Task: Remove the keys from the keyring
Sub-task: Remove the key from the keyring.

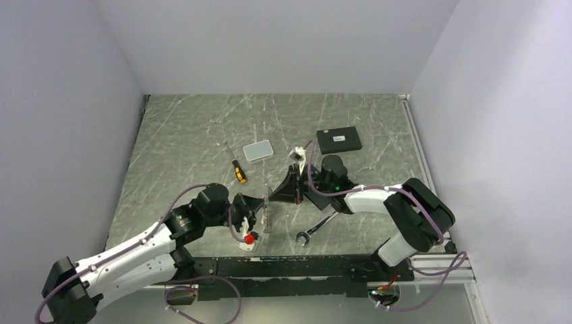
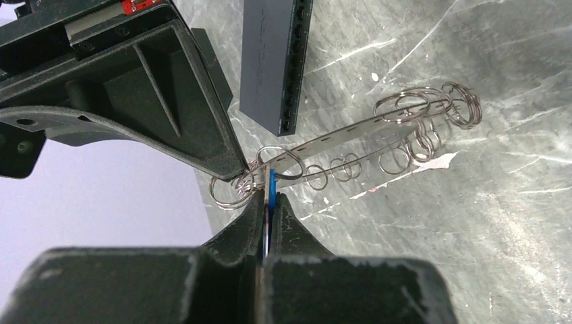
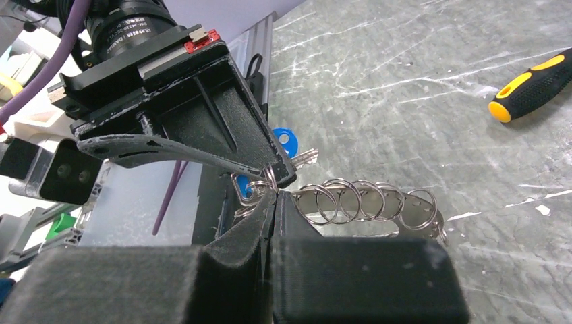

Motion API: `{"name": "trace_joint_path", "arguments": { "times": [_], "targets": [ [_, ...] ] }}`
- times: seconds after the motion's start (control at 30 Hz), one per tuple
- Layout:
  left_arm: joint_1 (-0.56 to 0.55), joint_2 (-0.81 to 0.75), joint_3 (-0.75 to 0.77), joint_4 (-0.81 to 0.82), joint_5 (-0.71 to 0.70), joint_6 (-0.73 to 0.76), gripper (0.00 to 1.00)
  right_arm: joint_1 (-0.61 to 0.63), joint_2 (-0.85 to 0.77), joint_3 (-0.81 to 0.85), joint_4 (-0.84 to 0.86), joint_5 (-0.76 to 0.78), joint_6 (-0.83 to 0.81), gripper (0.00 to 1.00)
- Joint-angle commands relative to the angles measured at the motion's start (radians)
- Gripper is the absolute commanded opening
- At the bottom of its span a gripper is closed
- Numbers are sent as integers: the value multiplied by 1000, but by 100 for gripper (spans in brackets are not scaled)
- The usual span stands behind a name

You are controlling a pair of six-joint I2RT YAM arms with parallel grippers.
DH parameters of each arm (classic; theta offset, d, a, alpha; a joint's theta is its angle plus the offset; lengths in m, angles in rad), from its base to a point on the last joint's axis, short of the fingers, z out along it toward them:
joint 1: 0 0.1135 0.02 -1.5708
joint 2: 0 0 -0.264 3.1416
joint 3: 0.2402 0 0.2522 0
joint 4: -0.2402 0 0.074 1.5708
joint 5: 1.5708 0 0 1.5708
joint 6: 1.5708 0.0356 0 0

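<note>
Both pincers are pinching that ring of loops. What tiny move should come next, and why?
Probably the left pincer should tug the blue key gently away, while the right pincer holds the keyring steady. Both pincers are shut right beside each other, and the key looks hooked on a small loop there.

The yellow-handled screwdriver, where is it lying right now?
In the top view the screwdriver lies on the table left of centre, just left of and slightly nearer than the pale grey pad.
</note>
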Motion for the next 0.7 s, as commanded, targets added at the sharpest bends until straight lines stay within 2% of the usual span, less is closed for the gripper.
{"name": "trace_joint_path", "arguments": {
  "times": [0.0, 0.3, 0.67],
  "targets": [
    [-36, 19, 15, 18, 14, -93, 0, 0, -18, 3, 115, 79, -9, 0],
    [-52, 49, 128, -29, -42, -240, 0, 6, -36, 4, 15, 170, -110, 0],
    [-53, 60, 231, -99, -77, -310, 0, 8, -48, 13, -51, 203, -174, 0]
  ]
}}
